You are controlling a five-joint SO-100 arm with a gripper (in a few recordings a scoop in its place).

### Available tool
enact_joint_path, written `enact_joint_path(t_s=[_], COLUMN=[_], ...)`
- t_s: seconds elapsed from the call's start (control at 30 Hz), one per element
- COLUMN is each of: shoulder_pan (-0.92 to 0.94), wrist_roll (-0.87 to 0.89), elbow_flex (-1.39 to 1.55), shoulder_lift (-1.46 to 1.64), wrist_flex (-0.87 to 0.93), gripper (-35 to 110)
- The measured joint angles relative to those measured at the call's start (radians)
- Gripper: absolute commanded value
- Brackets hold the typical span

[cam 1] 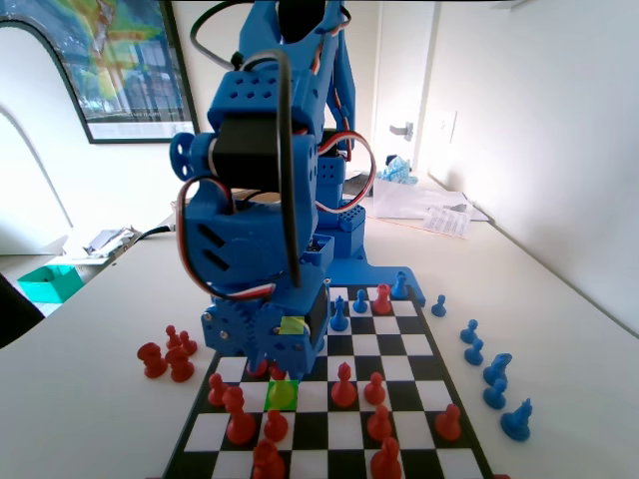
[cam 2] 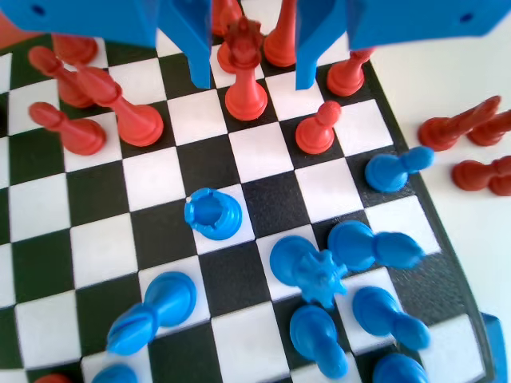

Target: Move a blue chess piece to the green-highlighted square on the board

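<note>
Blue arm low over the board (cam 1: 439, 464), gripper (cam 2: 249, 76) open and holding nothing.

In the wrist view the two jaws hang spread apart, a red crowned piece (cam 2: 244, 72) standing on the board between them. The blue chess piece (cam 2: 393, 170), a short pawn with round head and flared base, sits near the board's right edge, below and right of the jaws, apart from them. In the fixed view the green-highlighted square (cam 1: 283, 392) lies just beneath the arm, partly hidden, occupied by a red piece.
</note>
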Motion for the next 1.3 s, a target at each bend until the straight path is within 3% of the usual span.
enact_joint_path(t_s=[1.3], shoulder_pan=[-0.003], wrist_roll=[-0.002], elbow_flex=[0.000], shoulder_lift=[0.000], wrist_flex=[-0.037], gripper=[1])
